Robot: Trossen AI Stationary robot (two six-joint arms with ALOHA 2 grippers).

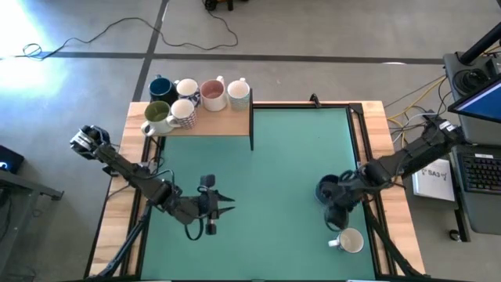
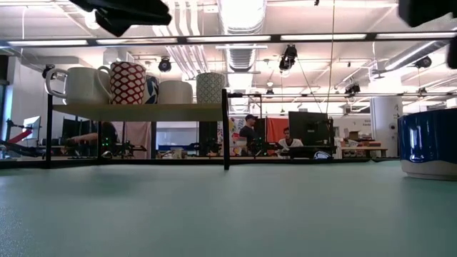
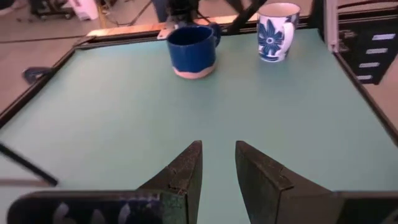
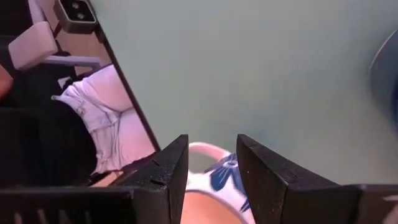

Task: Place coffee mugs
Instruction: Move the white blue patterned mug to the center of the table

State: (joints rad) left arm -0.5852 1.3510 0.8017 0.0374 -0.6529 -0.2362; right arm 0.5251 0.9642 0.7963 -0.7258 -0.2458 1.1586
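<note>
Light is bright and even, coming from ceiling strip lights (image 2: pixel 243 11) that blow out to white in the low view. A hard sunlit patch glares on the floor (image 1: pixel 23 23) at the high view's upper left. The green worktop (image 1: pixel 274 172) shows only faint, soft shadows. The nearest dark blue mug (image 2: pixel 428 146) is slightly soft in the low view, and the right wrist view is blurred close up.

Six mugs (image 1: pixel 196 102) stand in two rows on a raised shelf (image 1: pixel 211 124) at the table's (image 1: pixel 274 157) far left corner. Two more mugs sit on the table near its right edge: one (image 1: pixel 327 189) beside the right gripper (image 1: pixel 338 210), the other (image 1: pixel 348 240) nearer the front. The left gripper (image 1: pixel 223 205) hangs over the table's left half.
</note>
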